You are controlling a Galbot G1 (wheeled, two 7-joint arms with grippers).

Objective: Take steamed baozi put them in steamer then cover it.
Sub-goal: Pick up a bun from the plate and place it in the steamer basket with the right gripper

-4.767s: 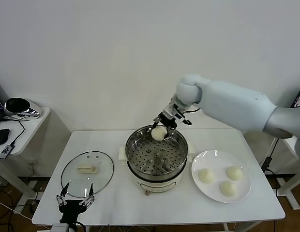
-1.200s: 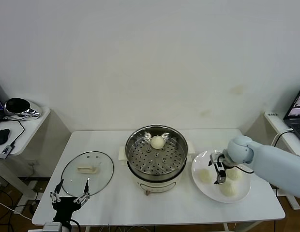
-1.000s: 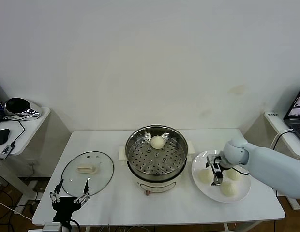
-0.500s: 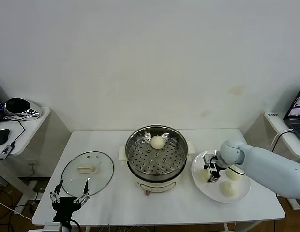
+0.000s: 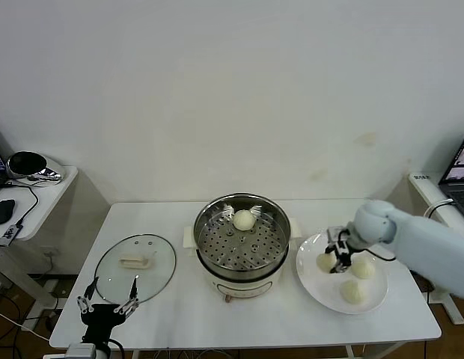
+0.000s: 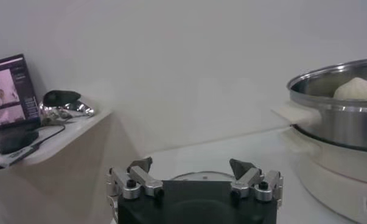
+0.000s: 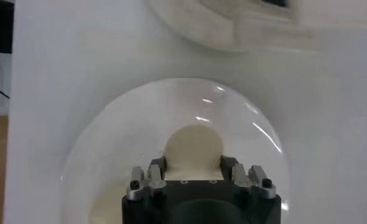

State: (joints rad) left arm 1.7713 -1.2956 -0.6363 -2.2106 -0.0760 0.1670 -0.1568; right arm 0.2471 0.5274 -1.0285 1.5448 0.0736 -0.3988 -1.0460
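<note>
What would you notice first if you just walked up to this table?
Probably the shiny steamer in the middle of the table, with one baozi sitting at the back of its holey tray. To its right, the right gripper is closed on another bun over the white plate. The glass cover lies flat on the left.
</note>
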